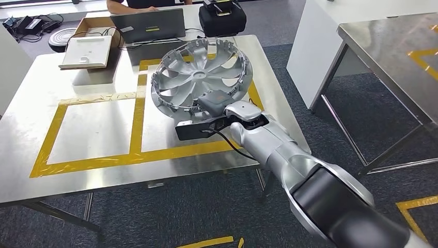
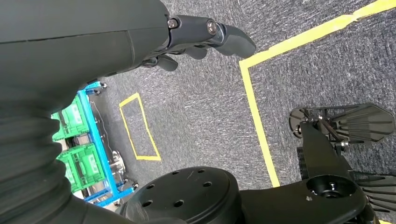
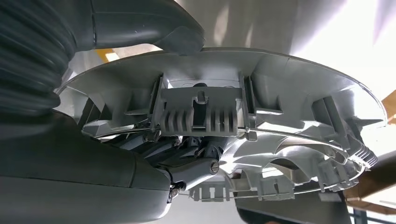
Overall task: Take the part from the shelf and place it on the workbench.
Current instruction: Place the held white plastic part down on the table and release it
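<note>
The part is a silver wheel cover (image 1: pixel 199 75), tilted with its ribbed inner side toward me, over the right taped square of the steel workbench (image 1: pixel 93 129). My right hand (image 1: pixel 217 103) grips its near rim from the front. In the right wrist view the rim and clips of the wheel cover (image 3: pixel 280 93) are close up, with the thumb (image 3: pixel 154 28) over the rim and the fingers beneath. I cannot tell whether the lower rim touches the bench. My left hand (image 2: pixel 201 35) hangs over the carpet, fingers loosely bent, holding nothing.
A laptop (image 1: pixel 147 25), a black case (image 1: pixel 222 18) and a flat white box (image 1: pixel 88 49) lie along the bench's far edge, where a person (image 1: pixel 129 4) sits. Another steel table (image 1: pixel 392 46) stands at the right. A blue rack with green crates (image 2: pixel 79 158) stands on the floor.
</note>
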`<control>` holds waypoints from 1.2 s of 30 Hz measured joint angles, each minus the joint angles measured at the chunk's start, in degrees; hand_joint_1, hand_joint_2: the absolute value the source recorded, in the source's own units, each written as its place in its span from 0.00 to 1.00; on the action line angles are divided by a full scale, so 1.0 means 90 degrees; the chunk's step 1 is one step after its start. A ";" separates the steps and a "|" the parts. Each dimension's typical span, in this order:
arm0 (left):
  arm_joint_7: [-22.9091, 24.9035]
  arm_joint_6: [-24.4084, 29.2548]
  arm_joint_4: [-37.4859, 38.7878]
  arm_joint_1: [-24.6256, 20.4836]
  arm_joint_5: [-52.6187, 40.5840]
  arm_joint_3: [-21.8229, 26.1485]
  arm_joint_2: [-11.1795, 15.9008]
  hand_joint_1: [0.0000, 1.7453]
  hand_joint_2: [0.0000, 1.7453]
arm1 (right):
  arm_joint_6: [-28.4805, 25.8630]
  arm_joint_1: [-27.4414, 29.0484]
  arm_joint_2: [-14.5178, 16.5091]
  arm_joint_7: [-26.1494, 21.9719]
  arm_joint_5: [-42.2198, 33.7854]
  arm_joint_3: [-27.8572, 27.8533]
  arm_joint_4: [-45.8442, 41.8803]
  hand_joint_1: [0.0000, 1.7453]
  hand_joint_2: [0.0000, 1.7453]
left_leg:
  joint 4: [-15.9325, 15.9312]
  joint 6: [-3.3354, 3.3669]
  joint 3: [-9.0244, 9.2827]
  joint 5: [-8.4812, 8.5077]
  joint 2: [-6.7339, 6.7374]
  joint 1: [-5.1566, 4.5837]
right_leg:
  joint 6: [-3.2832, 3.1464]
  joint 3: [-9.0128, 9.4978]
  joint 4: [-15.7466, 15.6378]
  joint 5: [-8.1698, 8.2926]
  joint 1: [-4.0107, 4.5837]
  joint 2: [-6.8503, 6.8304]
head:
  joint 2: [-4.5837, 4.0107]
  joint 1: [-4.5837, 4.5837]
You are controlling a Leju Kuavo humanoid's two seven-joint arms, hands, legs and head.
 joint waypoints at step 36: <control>-0.0001 0.0141 0.0020 0.0097 0.0143 0.0179 -0.0020 0.00 0.00 | 0.0009 0.0270 -0.0018 0.0180 -0.0117 0.0030 0.0252 0.00 0.00 | 0.0002 0.0000 0.0006 0.0000 0.0003 -0.0002 | 0.0001 0.0004 0.0000 0.0002 -0.0002 0.0004 | 0.0000 0.0000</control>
